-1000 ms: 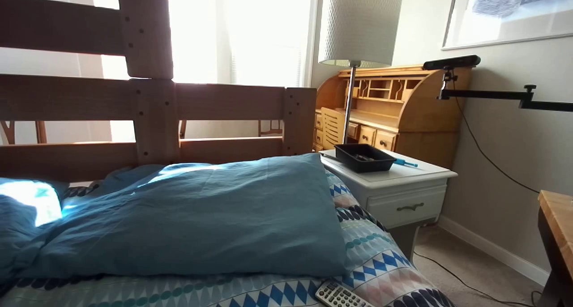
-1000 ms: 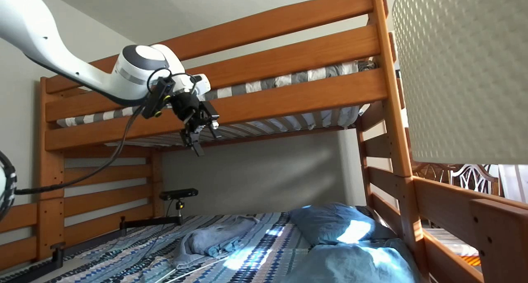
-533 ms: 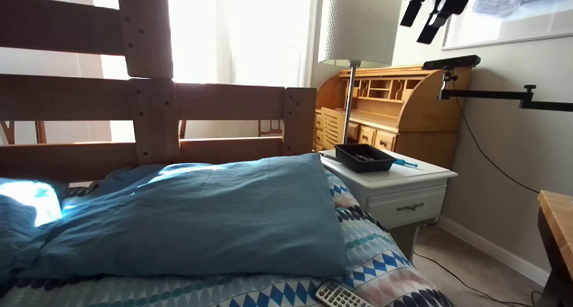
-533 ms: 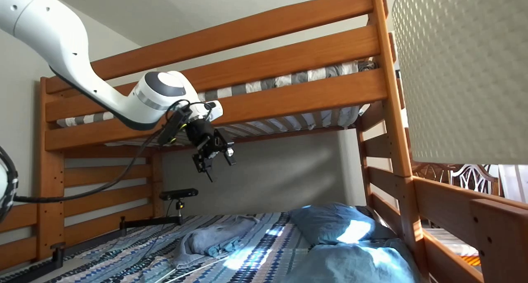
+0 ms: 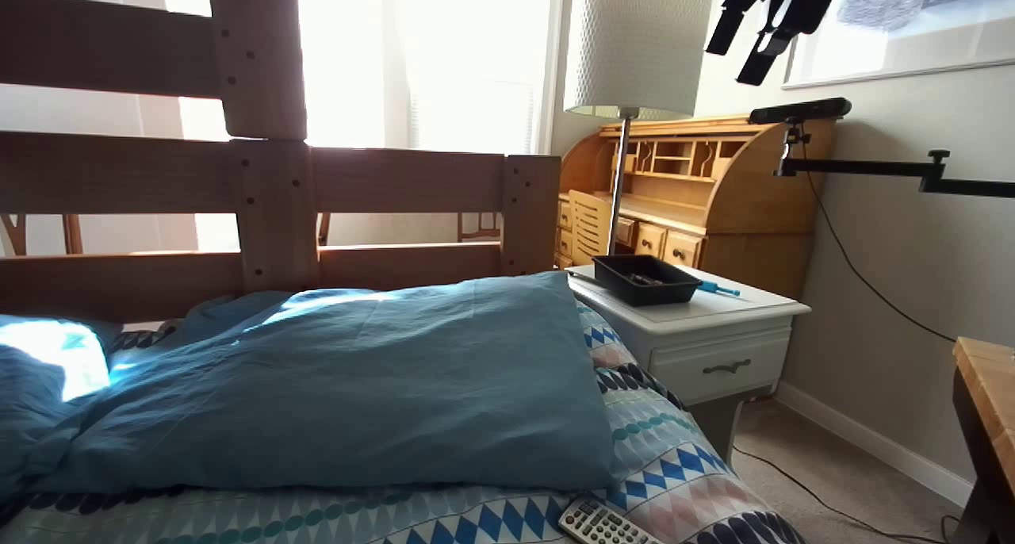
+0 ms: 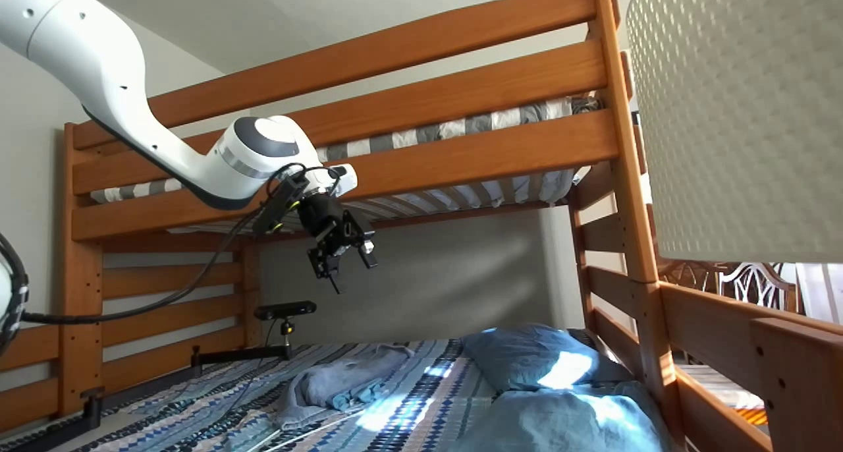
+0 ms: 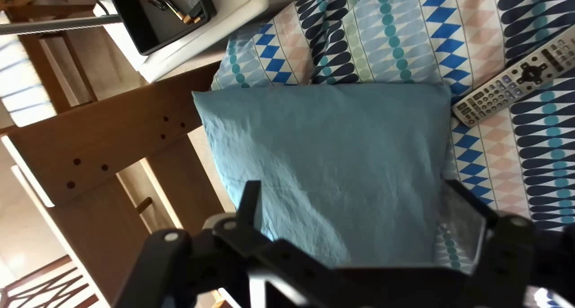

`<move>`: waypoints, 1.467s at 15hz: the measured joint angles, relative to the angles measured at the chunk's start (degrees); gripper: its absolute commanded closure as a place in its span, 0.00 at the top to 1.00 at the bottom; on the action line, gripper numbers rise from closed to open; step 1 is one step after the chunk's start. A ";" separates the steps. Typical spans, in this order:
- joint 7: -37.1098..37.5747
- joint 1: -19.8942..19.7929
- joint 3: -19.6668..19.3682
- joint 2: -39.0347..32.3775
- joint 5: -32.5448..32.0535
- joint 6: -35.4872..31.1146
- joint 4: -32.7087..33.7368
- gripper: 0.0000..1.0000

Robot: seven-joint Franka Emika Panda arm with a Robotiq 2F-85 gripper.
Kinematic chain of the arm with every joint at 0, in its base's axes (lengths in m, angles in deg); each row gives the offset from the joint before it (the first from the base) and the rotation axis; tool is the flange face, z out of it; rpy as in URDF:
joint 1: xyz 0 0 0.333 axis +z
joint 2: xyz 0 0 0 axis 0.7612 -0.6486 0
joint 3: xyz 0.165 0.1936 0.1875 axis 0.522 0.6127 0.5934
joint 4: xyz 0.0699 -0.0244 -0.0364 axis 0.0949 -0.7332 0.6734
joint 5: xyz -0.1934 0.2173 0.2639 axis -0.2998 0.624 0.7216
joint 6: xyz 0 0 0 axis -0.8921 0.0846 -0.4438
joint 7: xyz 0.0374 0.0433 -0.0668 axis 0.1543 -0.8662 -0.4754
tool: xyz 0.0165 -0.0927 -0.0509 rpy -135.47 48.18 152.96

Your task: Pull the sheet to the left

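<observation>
The plain teal-blue, wrinkled fabric named as the sheet (image 5: 396,385) lies on the patterned quilt (image 5: 674,465) by the wooden headboard. Its plump, square-cornered shape looks like a cased pillow. It also shows in an exterior view (image 6: 560,422), beside a second teal-blue pillow (image 6: 527,360). In the wrist view the sheet (image 7: 332,133) lies below my gripper (image 7: 352,182), whose fingers are wide apart with nothing between them. My gripper hangs high above the bed in both exterior views (image 5: 736,67) (image 6: 354,277), apart from the fabric. The sheet's near end is hidden behind the gripper in the wrist view.
A remote control (image 5: 603,520) lies beside the sheet on the quilt. A white nightstand (image 5: 714,346) with a black tray (image 5: 646,281) stands by the bed. Bunk rails (image 6: 395,175) run beside the arm. A camera on a boom (image 6: 285,310) and a lampshade (image 6: 737,142) stand nearby.
My gripper has come down and moved right in an exterior view, and has entered at the top of another view. It moved only slightly lower in the last half second. The sheet has not moved.
</observation>
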 measured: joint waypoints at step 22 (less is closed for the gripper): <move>-2.45 1.80 -0.91 -24.75 -14.38 -8.15 8.24 1.00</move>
